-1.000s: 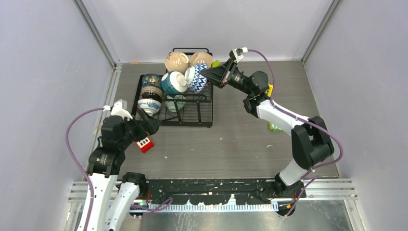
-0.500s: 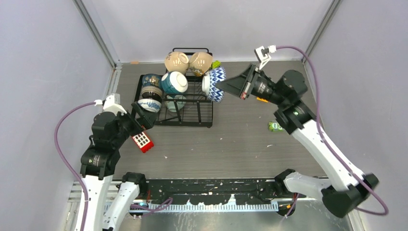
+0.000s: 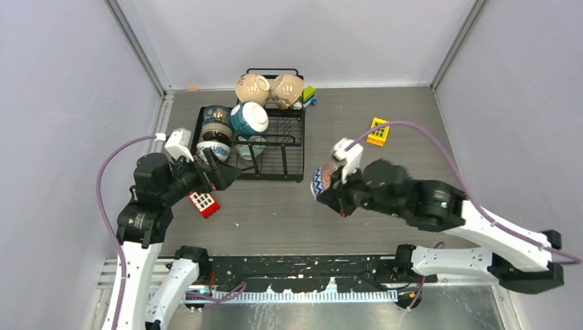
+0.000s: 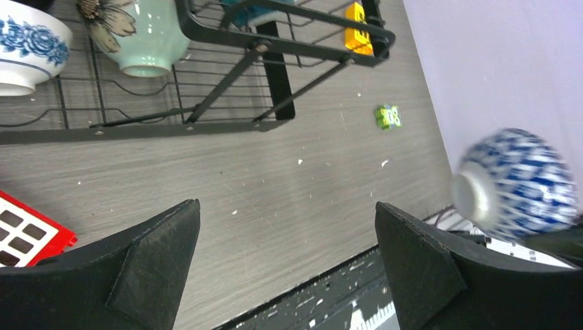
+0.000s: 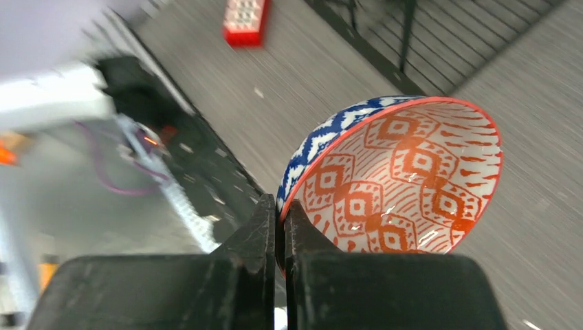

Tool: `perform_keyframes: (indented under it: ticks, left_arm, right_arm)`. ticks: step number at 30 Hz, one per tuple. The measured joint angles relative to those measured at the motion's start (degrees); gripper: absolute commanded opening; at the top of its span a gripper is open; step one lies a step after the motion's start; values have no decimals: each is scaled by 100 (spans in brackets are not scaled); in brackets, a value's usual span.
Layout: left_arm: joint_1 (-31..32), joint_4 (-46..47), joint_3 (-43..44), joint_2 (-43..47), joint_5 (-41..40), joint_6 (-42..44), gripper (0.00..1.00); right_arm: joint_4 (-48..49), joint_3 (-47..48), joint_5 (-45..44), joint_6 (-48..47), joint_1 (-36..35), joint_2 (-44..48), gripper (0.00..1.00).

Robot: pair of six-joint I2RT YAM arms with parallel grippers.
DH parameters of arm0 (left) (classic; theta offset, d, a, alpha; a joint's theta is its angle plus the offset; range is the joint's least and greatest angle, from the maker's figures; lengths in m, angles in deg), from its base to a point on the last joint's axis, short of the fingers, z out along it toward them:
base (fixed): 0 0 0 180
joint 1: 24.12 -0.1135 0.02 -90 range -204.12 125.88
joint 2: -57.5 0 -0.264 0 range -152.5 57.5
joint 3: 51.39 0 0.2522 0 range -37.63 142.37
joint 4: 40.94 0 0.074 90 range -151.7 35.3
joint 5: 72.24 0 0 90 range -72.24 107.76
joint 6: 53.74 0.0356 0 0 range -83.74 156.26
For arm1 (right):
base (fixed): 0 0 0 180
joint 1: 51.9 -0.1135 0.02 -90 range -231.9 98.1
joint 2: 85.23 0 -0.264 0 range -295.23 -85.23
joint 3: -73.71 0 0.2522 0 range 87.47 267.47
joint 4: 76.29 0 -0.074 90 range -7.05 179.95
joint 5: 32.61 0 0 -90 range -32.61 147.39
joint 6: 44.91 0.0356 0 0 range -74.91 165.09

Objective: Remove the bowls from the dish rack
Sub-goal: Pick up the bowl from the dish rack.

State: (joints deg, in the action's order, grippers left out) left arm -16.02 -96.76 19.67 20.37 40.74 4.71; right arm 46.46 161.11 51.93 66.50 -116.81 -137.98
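Held bowl: blue-and-white patterned bowl (image 5: 405, 182), orange-red lattice inside. It is off the dish rack (image 3: 275, 177), in the air over bare table in front of the rack's right corner, tipped on its side.
Right gripper (image 5: 280, 213): fingers pressed together on the bowl's rim, one inside and one outside. Nothing supports it from below.
Rack contents: seven bowls by my count, among them a teal bowl (image 3: 249, 118) and a white floral bowl (image 3: 213, 150).
Left gripper (image 4: 287, 206): spread wide, empty, just beside the rack's front-left edge, above a red block (image 3: 205, 203).
Risk, slip: thin pinch on glazed rim, so a hard swing or stop could twist the bowl loose.
Risk, set-down: released while tipped, it may land on its edge and roll or chip.
Risk, left side: reaching low for the floral bowl could catch the wires and shift the rack.
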Motion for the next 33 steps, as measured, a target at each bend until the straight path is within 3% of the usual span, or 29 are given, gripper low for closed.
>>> perform_keyframes:
  ticks: [6, 10, 20, 27, 30, 33]
  left_arm:
    - [385, -485, 144, 155, 50, 334, 100]
    - [761, -922, 142, 319, -175, 411, 100]
    - [1014, -1722, 195, 407, -457, 525, 100]
    - [1266, -1853, 977, -232, -568, 590, 100]
    - [1923, -1827, 1360, -601, -973, 573, 100]
    - [3469, -1818, 1648, -1060, -2083, 433, 100]
  right_arm:
    - [-343, -623, -1685, -673, -1128, -667, 1]
    - [-247, -866, -2332, -1147, -1685, -1217, 1]
    - [240, -1036, -2660, -2140, -2546, -1869, 1]
    - [190, -1036, -2529, -2446, -2846, -2184, 1]
    - [116, -1036, -2511, -2520, -2914, -2184, 1]
    - [0, -1034, -2494, -2583, -3014, -2184, 1]
